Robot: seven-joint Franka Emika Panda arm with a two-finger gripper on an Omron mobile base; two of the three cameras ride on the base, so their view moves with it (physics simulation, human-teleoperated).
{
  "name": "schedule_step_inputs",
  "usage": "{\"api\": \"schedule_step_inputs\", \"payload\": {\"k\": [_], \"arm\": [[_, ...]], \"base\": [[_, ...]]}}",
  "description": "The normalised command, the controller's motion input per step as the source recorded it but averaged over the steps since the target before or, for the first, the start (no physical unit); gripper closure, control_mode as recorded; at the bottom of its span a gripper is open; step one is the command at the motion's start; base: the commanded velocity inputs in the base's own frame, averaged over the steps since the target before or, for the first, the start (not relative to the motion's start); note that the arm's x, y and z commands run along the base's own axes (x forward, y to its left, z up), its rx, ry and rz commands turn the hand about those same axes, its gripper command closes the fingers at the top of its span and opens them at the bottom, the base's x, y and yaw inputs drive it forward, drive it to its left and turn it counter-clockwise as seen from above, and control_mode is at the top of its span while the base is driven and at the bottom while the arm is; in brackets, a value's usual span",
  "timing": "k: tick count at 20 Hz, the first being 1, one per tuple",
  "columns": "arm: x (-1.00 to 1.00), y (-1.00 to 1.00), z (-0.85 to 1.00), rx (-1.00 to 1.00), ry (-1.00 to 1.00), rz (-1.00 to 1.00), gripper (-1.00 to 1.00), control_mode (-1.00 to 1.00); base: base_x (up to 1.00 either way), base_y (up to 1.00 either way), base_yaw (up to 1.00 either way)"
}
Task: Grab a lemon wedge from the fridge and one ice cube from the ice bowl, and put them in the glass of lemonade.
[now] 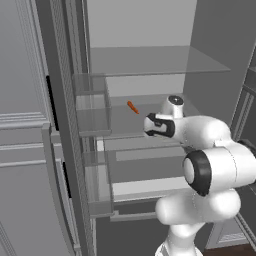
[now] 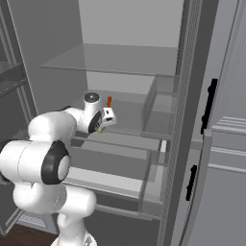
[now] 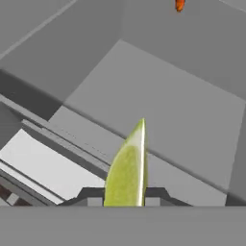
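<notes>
The fridge (image 1: 150, 60) stands open in front of me, with pale walls and clear shelves (image 2: 110, 60). My gripper (image 3: 125, 198) is shut on the lemon wedge (image 3: 127, 168), a yellow-green sliver that rises upright between the two finger tips. In the right base view the wedge (image 2: 100, 129) peeks out under my hand, just in front of the middle shelf's edge. From the left base view my hand (image 1: 159, 125) hovers at that same shelf level. The ice bowl and the glass of lemonade are out of view.
A thin orange-red stick (image 1: 132, 107) lies further back on the middle shelf (image 2: 109, 101). Clear door bins (image 1: 92, 107) hang on the open left door, and drawers (image 2: 115, 161) sit below the shelf. Panelled cabinets (image 2: 226, 158) flank the fridge.
</notes>
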Motion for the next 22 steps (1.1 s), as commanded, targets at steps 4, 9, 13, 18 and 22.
{"api": "schedule_step_inputs", "payload": {"k": [4,9,13,18,22], "arm": [[-1.0,-0.04,0.6,0.0,-0.04,-0.09,1.0,-1.0],[-1.0,0.0,0.72,0.0,-0.01,-0.09,1.0,-1.0],[-0.93,0.0,0.65,0.0,-0.08,-0.06,1.0,-1.0],[-0.87,0.0,0.61,0.0,-0.14,-0.02,1.0,-1.0],[-0.87,0.0,0.63,0.0,-0.13,-0.02,1.0,-1.0]], "base": [[0.0,0.0,0.0],[0.0,0.0,0.0],[0.0,0.0,0.0],[0.0,0.0,0.0],[0.0,0.0,0.0]]}}
